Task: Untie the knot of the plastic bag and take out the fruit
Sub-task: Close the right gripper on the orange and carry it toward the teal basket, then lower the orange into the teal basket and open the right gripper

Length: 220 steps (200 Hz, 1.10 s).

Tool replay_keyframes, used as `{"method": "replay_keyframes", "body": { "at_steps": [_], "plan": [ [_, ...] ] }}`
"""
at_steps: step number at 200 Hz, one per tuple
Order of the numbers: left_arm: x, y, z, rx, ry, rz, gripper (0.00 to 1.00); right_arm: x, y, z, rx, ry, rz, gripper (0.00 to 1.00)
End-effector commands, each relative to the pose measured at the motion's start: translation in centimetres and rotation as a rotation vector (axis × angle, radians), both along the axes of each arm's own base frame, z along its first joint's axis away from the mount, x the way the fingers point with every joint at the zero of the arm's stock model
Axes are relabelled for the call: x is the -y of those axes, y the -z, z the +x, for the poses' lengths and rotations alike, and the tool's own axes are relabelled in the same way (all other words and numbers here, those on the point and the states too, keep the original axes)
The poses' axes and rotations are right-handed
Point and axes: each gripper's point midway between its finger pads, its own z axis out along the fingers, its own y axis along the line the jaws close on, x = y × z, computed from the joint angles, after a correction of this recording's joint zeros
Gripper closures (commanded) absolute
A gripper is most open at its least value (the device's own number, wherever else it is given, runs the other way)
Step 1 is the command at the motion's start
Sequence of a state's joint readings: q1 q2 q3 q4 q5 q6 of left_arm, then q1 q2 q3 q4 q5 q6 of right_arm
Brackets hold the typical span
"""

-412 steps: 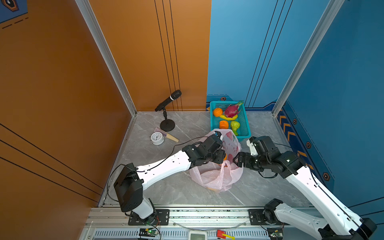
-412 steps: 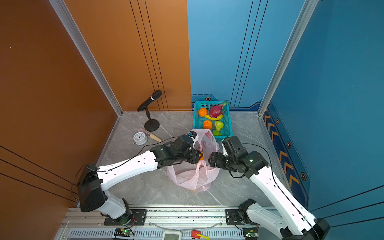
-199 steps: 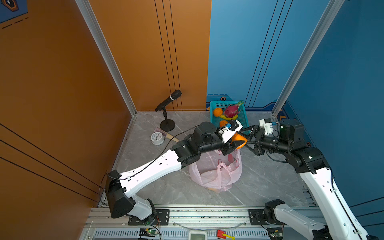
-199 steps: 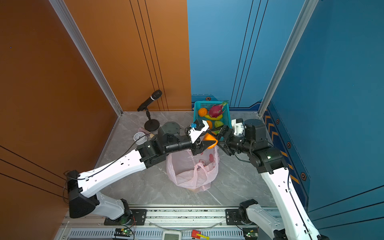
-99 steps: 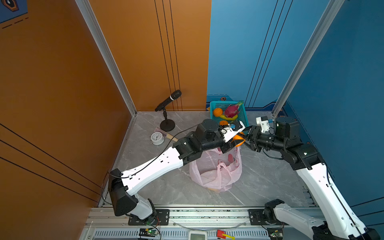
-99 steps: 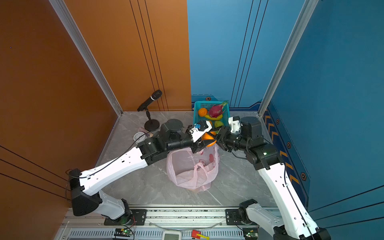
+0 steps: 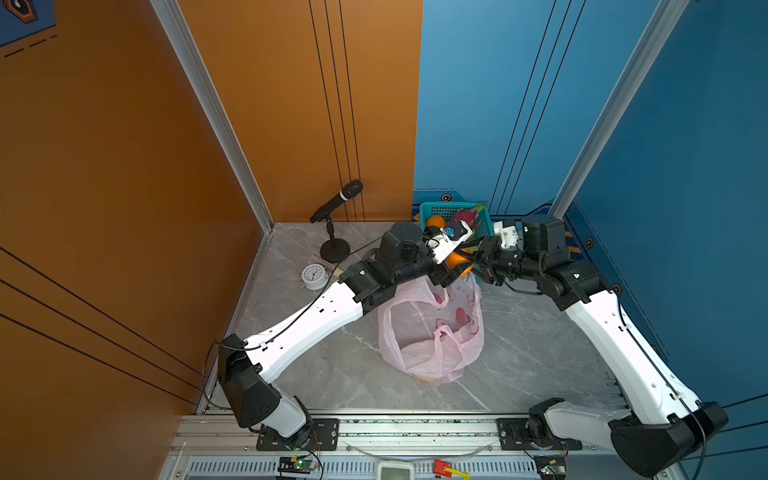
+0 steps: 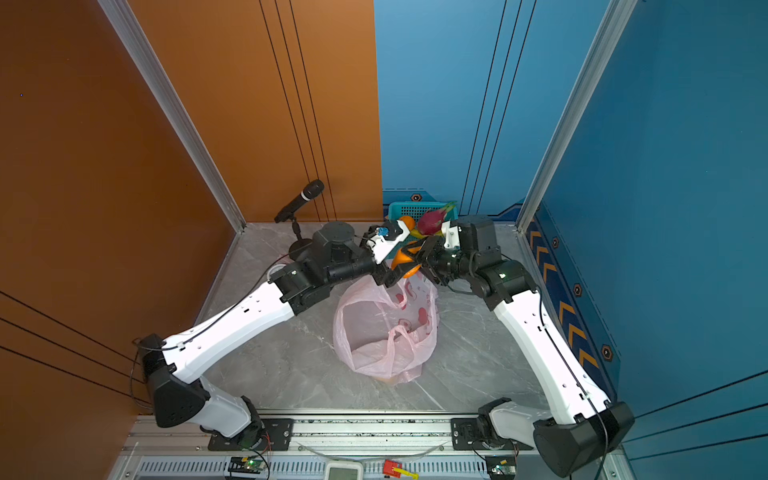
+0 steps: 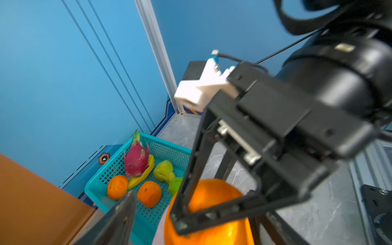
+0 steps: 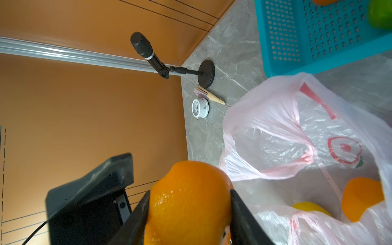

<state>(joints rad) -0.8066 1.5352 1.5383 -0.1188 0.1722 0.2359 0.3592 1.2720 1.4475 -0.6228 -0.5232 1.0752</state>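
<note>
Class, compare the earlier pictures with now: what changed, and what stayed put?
Both end effectors rose from the mouth of the plastic bag. The left end effector lifted a tangerine out, then opened; the right end effector closed on it. The bag, teal basket, microphone and alarm clock stayed in place.

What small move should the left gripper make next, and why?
Probably back the left gripper straight away from the tangerine. The right wrist view shows the right gripper closed with a finger on each side of it, while the left wrist view shows a left finger standing clear of the fruit. Backing off would free the right arm to carry it to the teal basket.
</note>
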Motion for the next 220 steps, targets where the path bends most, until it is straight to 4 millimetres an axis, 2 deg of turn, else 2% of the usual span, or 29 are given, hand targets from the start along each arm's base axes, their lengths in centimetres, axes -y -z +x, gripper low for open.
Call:
{"method": "replay_keyframes", "body": {
  "at_steps": [1, 46, 58, 62, 78, 84, 87, 92, 126, 162, 165, 167, 172, 189, 220],
  "plan": [
    [-2.7, -2.8, 0.8, -0.026, -0.022, -0.107, 0.15, 0.4, -1.2, 2.4, 0.056, 0.044, -0.024, 0.62],
    [-6.1, -3.4, 1.4, -0.105, -0.028, -0.152, 0.15, 1.1, -0.3, 7.9, 0.061, 0.104, -0.091, 0.63],
    [-6.7, -3.2, 1.3, -0.110, -0.035, -0.155, 0.15, 1.3, 0.2, 9.5, 0.053, 0.120, -0.106, 0.63],
    [-6.9, -3.2, 1.3, -0.110, -0.037, -0.155, 0.10, 1.3, 0.4, 10.0, 0.049, 0.124, -0.108, 0.63],
    [-7.7, -3.0, 1.2, -0.109, -0.055, -0.156, 0.09, 1.4, 1.1, 12.1, 0.041, 0.134, -0.118, 0.63],
    [-7.9, -2.8, 1.2, -0.111, -0.062, -0.154, 0.09, 1.4, 2.0, 12.9, 0.024, 0.136, -0.126, 0.63],
    [-8.1, -2.8, 1.2, -0.112, -0.068, -0.155, 0.09, 1.3, 1.3, 13.4, 0.040, 0.136, -0.121, 0.63],
    [-8.3, -2.8, 1.2, -0.112, -0.072, -0.154, 0.09, 1.3, 1.5, 14.1, 0.039, 0.138, -0.123, 0.63],
    [-9.7, -2.3, 1.5, -0.123, -0.110, -0.145, 0.09, 1.2, 4.4, 18.6, 0.000, 0.149, -0.144, 0.64],
    [-11.3, -1.9, 2.7, -0.128, -0.164, -0.136, 0.08, 1.1, 7.1, 22.5, -0.031, 0.155, -0.148, 0.65],
    [-11.4, -1.9, 2.8, -0.127, -0.169, -0.136, 0.08, 1.2, 6.9, 22.6, -0.025, 0.158, -0.148, 0.65],
    [-11.5, -1.7, 2.9, -0.129, -0.174, -0.135, 0.08, 1.2, 7.9, 23.1, -0.041, 0.159, -0.154, 0.65],
    [-11.6, -1.6, 3.3, -0.129, -0.184, -0.134, 0.08, 1.4, 8.7, 23.6, -0.053, 0.164, -0.160, 0.65],
    [-12.0, -1.3, 4.4, -0.127, -0.214, -0.126, 0.08, 2.7, 10.9, 24.9, -0.091, 0.210, -0.208, 0.67],
    [-11.8, -1.5, 6.7, -0.115, -0.250, -0.128, 0.07, 6.2, 14.6, 25.8, -0.160, 0.311, -0.369, 0.68]
  ]
}}
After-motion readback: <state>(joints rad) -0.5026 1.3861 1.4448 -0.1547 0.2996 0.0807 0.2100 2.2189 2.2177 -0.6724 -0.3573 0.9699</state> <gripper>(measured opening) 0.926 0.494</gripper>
